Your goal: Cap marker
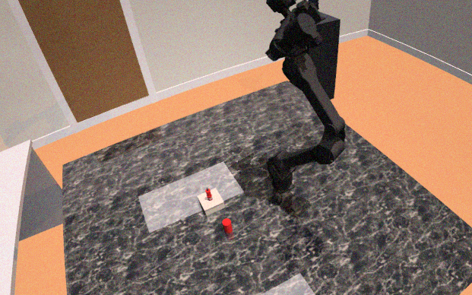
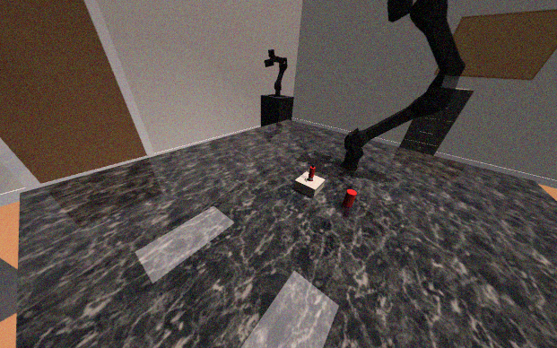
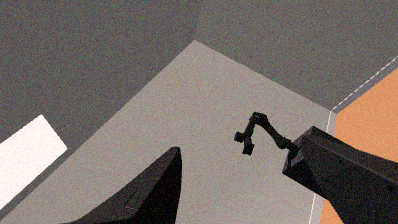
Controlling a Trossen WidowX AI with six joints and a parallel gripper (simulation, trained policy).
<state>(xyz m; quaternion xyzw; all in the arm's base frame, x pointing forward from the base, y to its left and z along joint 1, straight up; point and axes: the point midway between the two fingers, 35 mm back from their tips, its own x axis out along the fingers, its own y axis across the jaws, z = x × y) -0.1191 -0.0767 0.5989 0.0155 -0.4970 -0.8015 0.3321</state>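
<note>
At the left edge of the top view is one white counter [image 1: 2,190], then one brown door [image 1: 88,57] [image 2: 46,90]. Two pale patches mark the table [image 1: 126,247] [image 2: 104,242], one left of centre, one at the bottom. At centre, one holder block [image 1: 211,208] [image 2: 308,187] bears one upright red marker [image 1: 208,194] [image 2: 312,173]; just right and below, one red cap [image 1: 227,226] [image 2: 350,198] stands apart. Farther right, the arm [image 1: 321,99] [image 2: 440,49] partly hides a black pedestal [image 1: 331,57]. Its gripper [image 3: 240,148] is released, two fingers spread, grasping nothing.
</note>
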